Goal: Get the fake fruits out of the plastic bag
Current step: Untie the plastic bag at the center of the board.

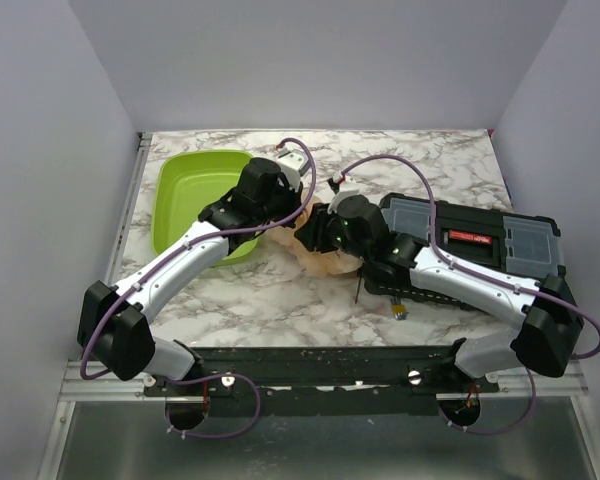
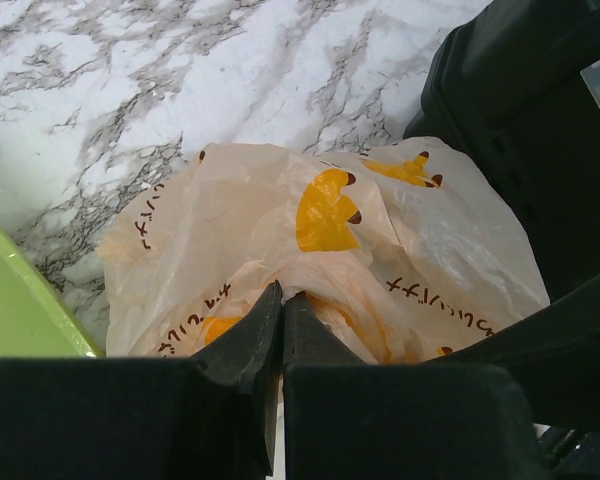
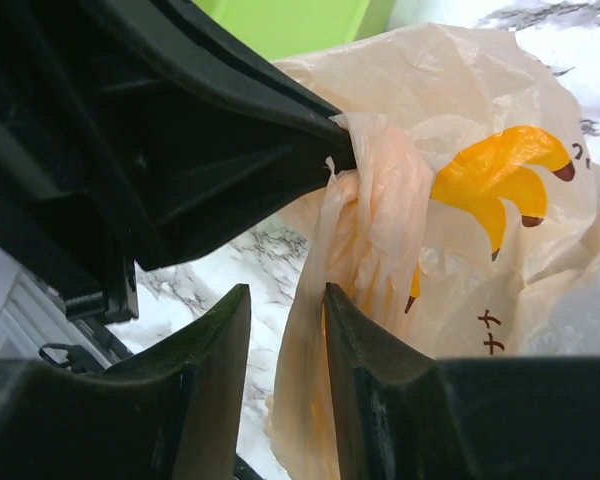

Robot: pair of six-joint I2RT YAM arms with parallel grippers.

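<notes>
Marble table: green tray and black case flank plastic bag.

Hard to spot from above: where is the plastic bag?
In the top view, the plastic bag lies mid-table, right of the green tray and left of the black case.

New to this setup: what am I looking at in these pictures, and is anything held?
Two robot arms stand at a marble table. One picture is from above; the other two come from cameras on each wrist, looking past the jaws. On the table lie a green tray, a black case and, between them, a plastic bag. The left arm has its jaws shut on the bag; the right arm holds its jaws open beside a strand of it. No fruit shows.
</notes>
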